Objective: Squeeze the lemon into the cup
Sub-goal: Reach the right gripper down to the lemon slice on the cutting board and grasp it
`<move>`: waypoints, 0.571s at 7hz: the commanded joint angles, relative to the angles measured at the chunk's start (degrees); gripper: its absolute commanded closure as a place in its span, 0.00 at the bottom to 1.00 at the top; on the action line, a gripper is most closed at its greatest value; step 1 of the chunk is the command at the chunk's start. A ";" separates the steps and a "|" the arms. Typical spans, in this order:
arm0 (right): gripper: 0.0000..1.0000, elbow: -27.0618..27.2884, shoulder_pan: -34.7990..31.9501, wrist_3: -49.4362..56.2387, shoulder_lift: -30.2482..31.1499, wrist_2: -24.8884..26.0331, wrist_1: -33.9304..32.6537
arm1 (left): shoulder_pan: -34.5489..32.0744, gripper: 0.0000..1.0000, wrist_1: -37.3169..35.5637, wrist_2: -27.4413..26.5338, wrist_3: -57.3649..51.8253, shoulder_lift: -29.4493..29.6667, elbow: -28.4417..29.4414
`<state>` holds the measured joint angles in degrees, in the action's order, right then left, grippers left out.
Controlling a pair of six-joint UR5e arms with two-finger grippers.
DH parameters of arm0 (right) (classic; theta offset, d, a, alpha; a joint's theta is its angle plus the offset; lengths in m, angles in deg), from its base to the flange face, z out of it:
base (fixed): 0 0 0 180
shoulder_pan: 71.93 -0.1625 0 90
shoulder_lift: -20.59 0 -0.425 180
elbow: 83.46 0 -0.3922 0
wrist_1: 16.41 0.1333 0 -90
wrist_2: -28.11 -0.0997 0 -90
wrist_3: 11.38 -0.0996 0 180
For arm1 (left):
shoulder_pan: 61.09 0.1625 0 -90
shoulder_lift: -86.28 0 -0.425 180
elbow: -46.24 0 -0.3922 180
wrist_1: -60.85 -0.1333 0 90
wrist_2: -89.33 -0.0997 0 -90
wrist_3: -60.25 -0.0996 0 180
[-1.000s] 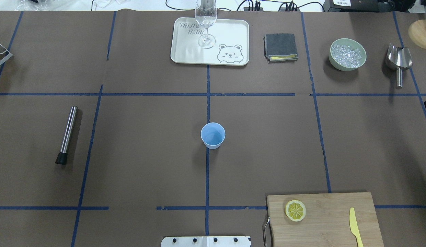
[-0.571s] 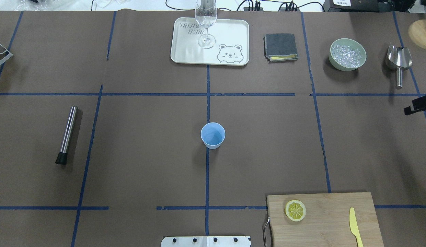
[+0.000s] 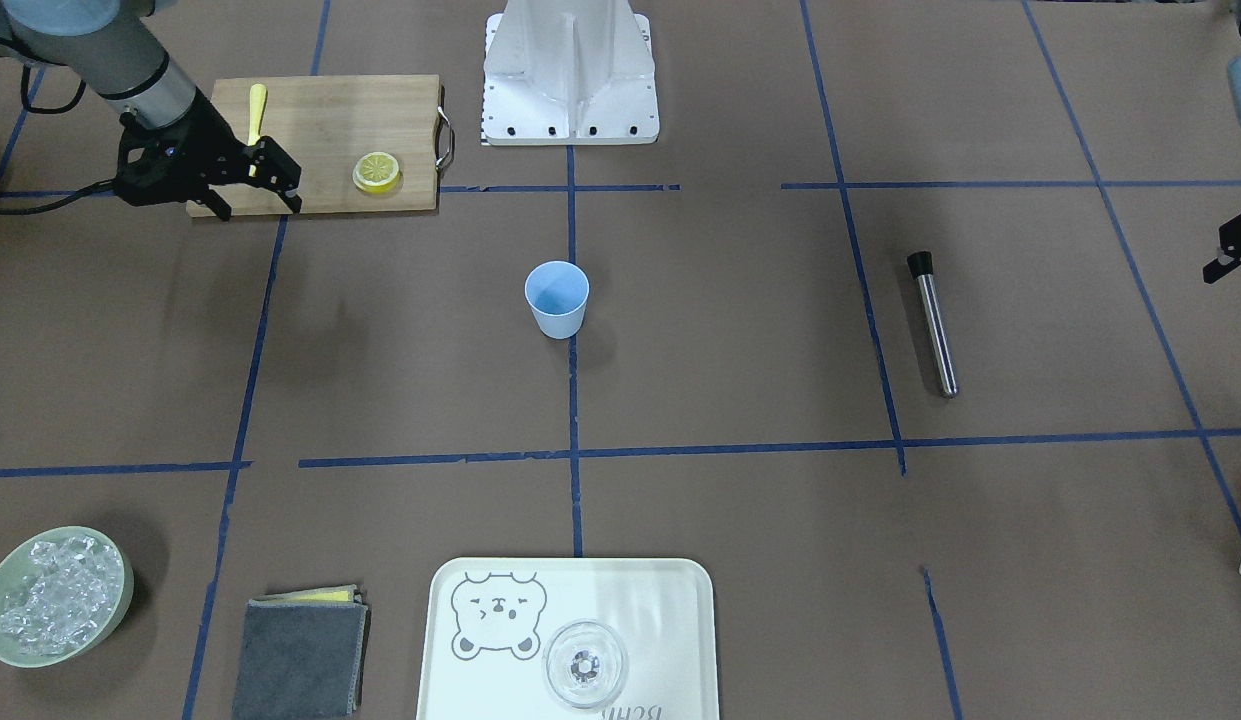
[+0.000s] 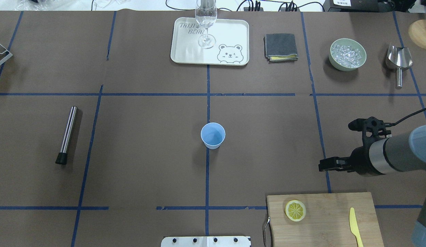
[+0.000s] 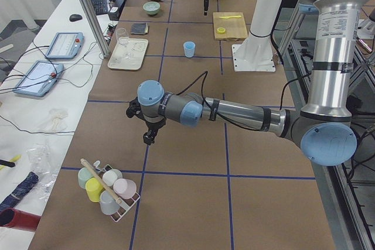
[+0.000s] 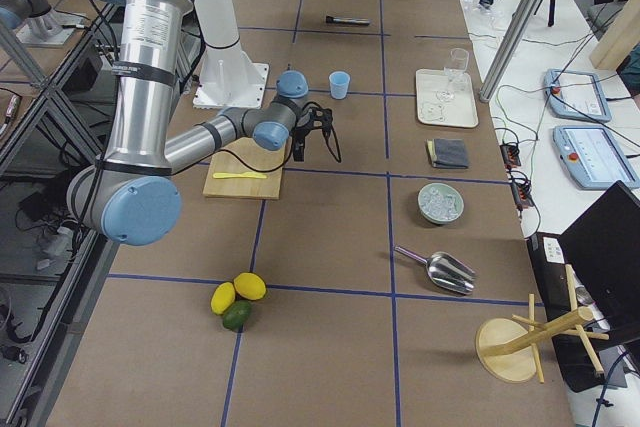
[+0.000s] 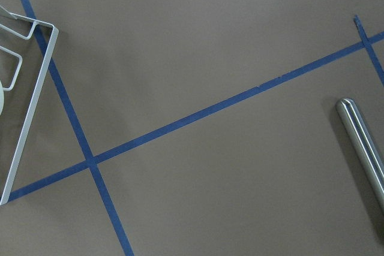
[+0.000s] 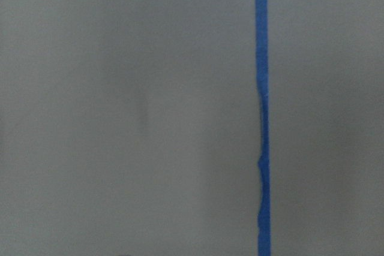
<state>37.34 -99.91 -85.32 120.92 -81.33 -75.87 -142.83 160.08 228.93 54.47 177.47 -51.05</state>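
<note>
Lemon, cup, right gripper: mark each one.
lemon [image 4: 295, 210], overhead view, centre of the cut face.
cup [image 4: 213, 134], overhead view, inside the mouth.
right gripper [image 3: 260, 208], front-facing view, midway between the open fingertips.

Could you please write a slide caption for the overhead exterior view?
Open right claw hovers near the board, where the lemon lies; the cup stands mid-table.
</note>
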 commanded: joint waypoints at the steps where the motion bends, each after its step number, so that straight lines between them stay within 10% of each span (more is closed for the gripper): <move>1: 0.00 1.11 12.10 -6.46 -0.22 14.26 -1.08 | 0.09 0.00 0.35 0.06 0.76 -0.05 -0.18; 4: 0.00 4.54 18.19 -10.94 -8.54 18.27 -18.17 | 0.70 0.00 4.04 -0.12 5.25 -0.05 -0.01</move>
<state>41.37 -84.88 -94.17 116.28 -65.69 -87.30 -142.47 163.24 228.85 58.98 177.45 -51.14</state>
